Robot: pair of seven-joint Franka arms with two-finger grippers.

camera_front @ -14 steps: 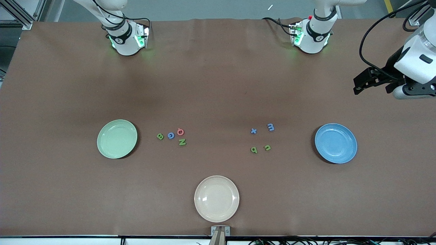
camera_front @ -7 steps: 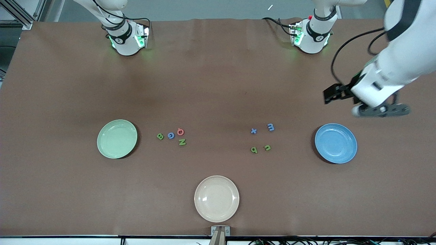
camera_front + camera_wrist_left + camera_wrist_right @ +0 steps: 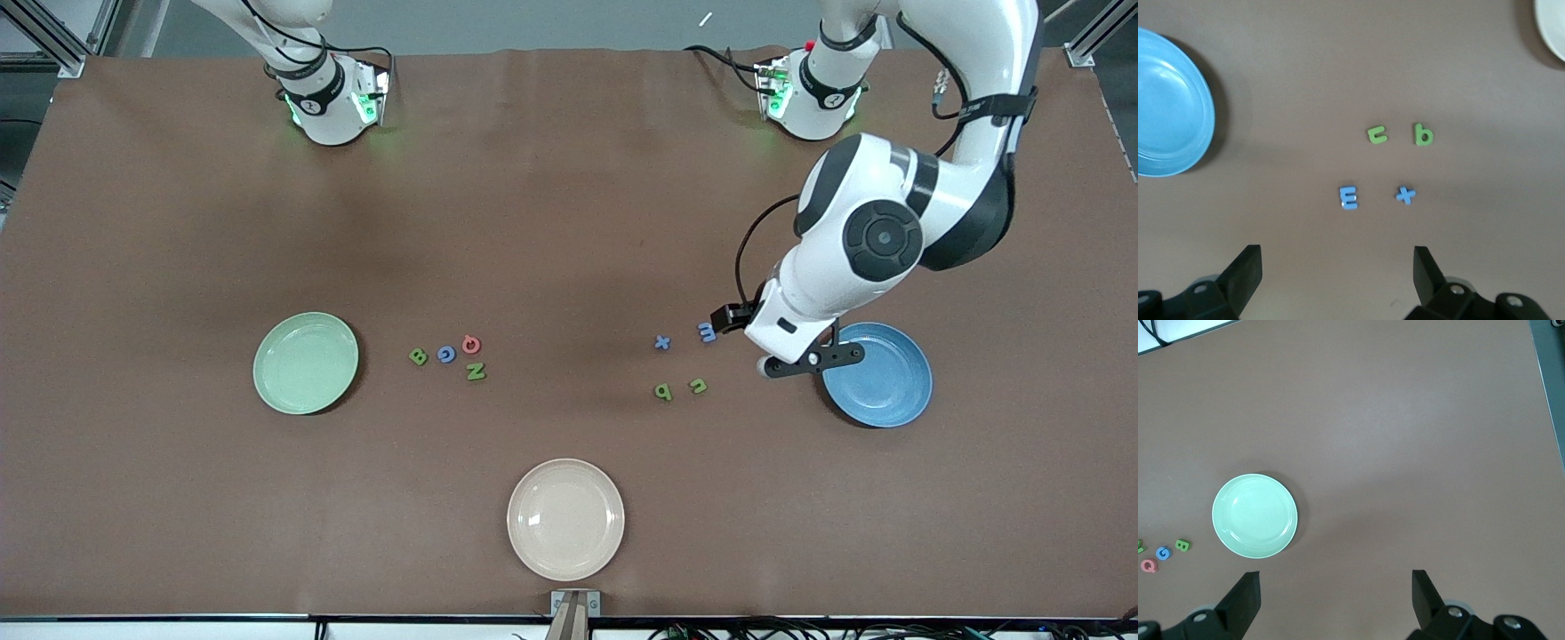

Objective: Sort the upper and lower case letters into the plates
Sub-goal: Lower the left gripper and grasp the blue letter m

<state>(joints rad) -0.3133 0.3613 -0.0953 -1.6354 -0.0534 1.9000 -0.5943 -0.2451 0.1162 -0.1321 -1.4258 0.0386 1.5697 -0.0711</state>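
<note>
While the left arm reaches across from its base, the left gripper [image 3: 1337,273] hangs over bare table beside the blue m [image 3: 707,332], its jaws spread wide and holding nothing. Just toward the right arm's end from that letter lies the blue x [image 3: 661,342], and nearer the front camera lie two green lower-case letters, a b [image 3: 663,391] and an n [image 3: 699,386]. Toward the left arm's end of the table sits the blue plate [image 3: 889,391], partly covered by the arm. Four capitals lie close together around the middle of the table: a green B [image 3: 418,356], a blue G [image 3: 446,354], a red Q [image 3: 471,344] and a green N [image 3: 476,372], the N nearest the front camera. Near them, toward the right arm's end, sits the mint green plate [image 3: 305,362], with nothing in it. A cream plate [image 3: 565,519] lies nearest the front camera. High over the table, the right gripper [image 3: 1337,593] waits with its jaws wide apart and holding nothing, out of the front view
</note>
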